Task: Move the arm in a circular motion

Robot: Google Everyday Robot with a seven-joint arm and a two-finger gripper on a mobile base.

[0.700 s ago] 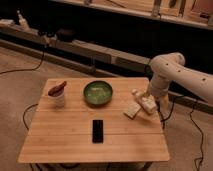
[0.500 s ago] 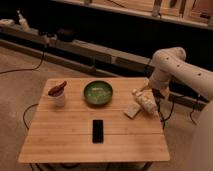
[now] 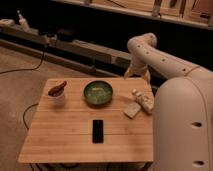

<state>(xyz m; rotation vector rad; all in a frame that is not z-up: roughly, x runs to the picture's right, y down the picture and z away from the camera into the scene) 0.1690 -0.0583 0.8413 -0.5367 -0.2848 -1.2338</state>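
Note:
The cream-white arm (image 3: 165, 65) fills the right side of the camera view. Its thick lower segment (image 3: 182, 125) stands at the table's right edge, and a rounded joint (image 3: 141, 44) bends high over the table's far right corner. From that joint a short segment drops to the gripper (image 3: 130, 74), which hangs well above the far side of the table, to the right of and behind the green bowl (image 3: 98, 93). It holds nothing that I can see.
On the wooden table (image 3: 65, 140) are a white cup (image 3: 58, 95) with a red-brown object in it, a black phone (image 3: 98, 130), a white bottle (image 3: 143, 101) and a small pale packet (image 3: 131, 110). Cables lie on the floor at left; dark shelving runs behind.
The arm has swung toward the table's far side and now looks much larger. Its end has moved from beside the bottle and packet to the table's far edge. The table objects have not moved.

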